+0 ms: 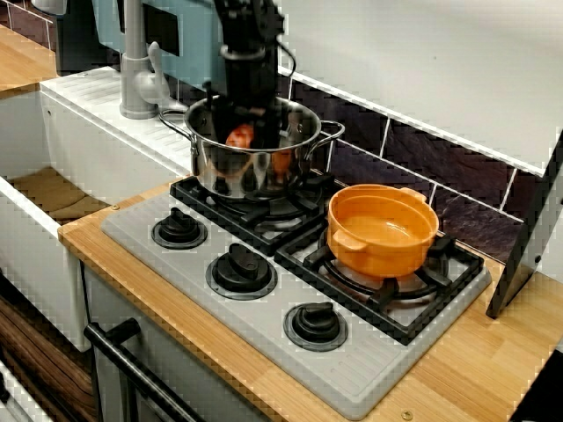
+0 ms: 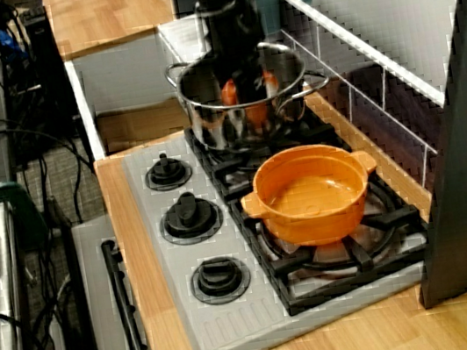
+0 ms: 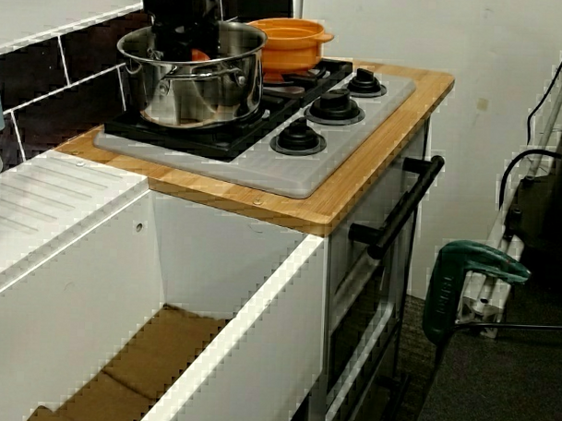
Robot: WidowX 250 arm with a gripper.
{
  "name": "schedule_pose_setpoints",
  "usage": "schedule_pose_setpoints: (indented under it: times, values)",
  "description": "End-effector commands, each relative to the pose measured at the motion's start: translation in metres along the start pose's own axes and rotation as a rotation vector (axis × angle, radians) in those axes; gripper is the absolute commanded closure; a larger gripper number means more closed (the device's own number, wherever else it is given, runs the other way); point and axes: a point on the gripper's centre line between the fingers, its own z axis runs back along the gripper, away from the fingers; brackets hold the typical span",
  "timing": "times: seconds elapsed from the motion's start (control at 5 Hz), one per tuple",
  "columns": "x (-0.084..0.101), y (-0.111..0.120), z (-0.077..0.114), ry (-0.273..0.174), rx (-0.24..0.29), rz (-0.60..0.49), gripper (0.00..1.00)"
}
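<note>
The work stood at a low point of the reach: the arm (image 1: 249, 53) came straight down into the stainless steel pot (image 1: 255, 171), and its fingers (image 1: 259, 119) were below the rim, close against an orange-red thing (image 1: 239, 137) inside. As far as could be judged, that thing sat low in the steel pot, not raised above the rim and not outside it. In the view from the knob side it showed to one side of the dark fingers. In the view along the hob, orange patches showed on both sides of them, some perhaps reflections in the shiny wall. Whether the fingers were apart, together or clamped on the thing could not be told, since the pot wall and the arm hid them; the view from across the sink showed only a sliver of red above the rim. The steel pot stood on a black burner grate (image 1: 264, 215). Just beside it, on the next grate along the tiled wall (image 1: 413, 158), stood an orange pot (image 1: 387, 257) with no lid and nothing visible inside. Three black knobs (image 1: 241, 268) lined the grey hob in front of the steel pot. On its far side from the orange pot were a grey tap (image 1: 136, 70) and a white sink (image 3: 239, 348) with brown cardboard (image 3: 146, 363) in it. The wooden worktop (image 1: 457, 369) carried the hob.
</note>
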Motion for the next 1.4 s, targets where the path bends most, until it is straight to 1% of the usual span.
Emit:
schedule_pose_setpoints:
  times: [0.0, 0.2, 0.4, 0.6, 0.8, 1.0, 1.2]
  values:
    - [0.013, -0.006, 0.055, -0.063, -0.064, -0.017, 1.00]
    - [0.003, -0.010, 0.073, -0.078, -0.087, -0.039, 1.00]
    - [-0.005, 0.004, 0.096, -0.118, -0.082, -0.010, 1.00]
    - [-0.010, 0.021, 0.111, -0.117, -0.051, 0.041, 1.00]
    - [-0.014, 0.035, 0.114, -0.141, -0.009, 0.109, 1.00]
    - [-0.016, 0.050, 0.114, -0.189, 0.040, 0.162, 1.00]
    - [-0.013, 0.074, 0.115, -0.218, 0.054, 0.226, 1.00]
